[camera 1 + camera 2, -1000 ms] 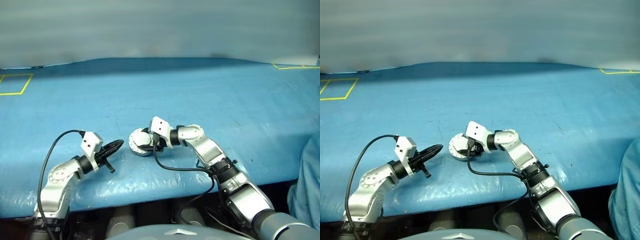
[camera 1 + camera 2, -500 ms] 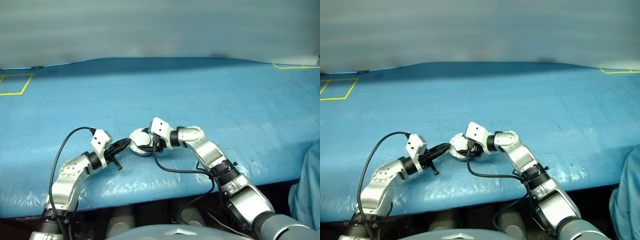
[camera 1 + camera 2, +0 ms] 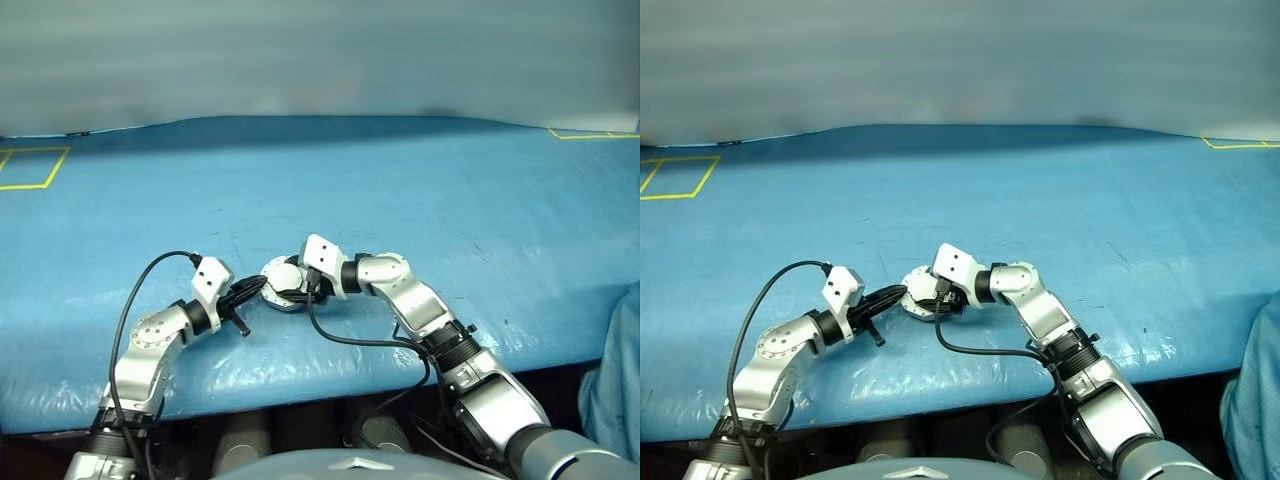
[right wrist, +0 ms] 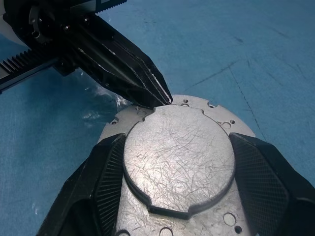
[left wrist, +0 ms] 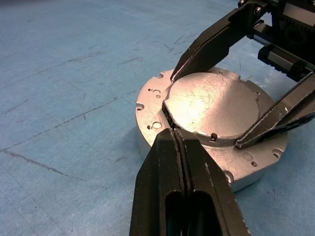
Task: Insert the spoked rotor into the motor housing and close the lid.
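Left wrist view puts us right on the action: the left gripper, its 2 black fingers pressed together, has its tip at the rim of the round pale silver lid sitting on the short round silver metal motor housing. The right gripper straddles that lid, jaws spread wide on either side of the raised disc; whether the pads actually touch it I cannot tell. No spoked rotor to be seen, so it is presumably inside already. The risk, I'd say: a sideways nudge from that closed tip could tilt the lid or skid the whole housing along the blue tabletop. Both grippers crowd 1 small part, so they could collide. Plenty of open blue surface all round, though the near edge lies fairly close.
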